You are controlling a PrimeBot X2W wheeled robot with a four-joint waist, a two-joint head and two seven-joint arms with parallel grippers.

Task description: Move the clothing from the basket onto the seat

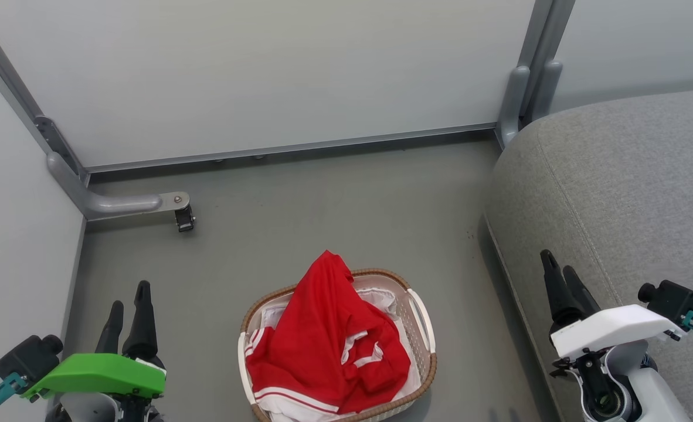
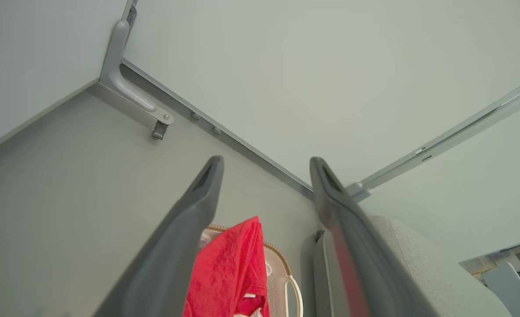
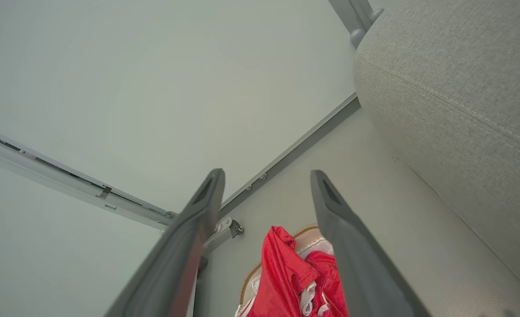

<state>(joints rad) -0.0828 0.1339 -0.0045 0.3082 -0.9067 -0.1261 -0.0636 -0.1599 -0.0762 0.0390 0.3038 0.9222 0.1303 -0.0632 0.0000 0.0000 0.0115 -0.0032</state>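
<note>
Grey floor (image 1: 323, 193), clothing (image 1: 323, 340) in basket (image 1: 424, 328), right of left end effector (image 1: 130, 295)

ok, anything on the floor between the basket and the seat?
Nothing. In the head view the strip of grey floor between the basket and the seat is bare, and the two stand apart.

A: Is the oval white perforated plastic basket with a brown woven rim (image 1: 410, 337) whole?
B: No, the bottom edge cuts its near end, and the bright red white-striped fabric clothing (image 1: 323, 334) hides most of its inside.
A: The large grey upholstered seat (image 1: 616, 187)?
B: Cut off rightward.
</note>
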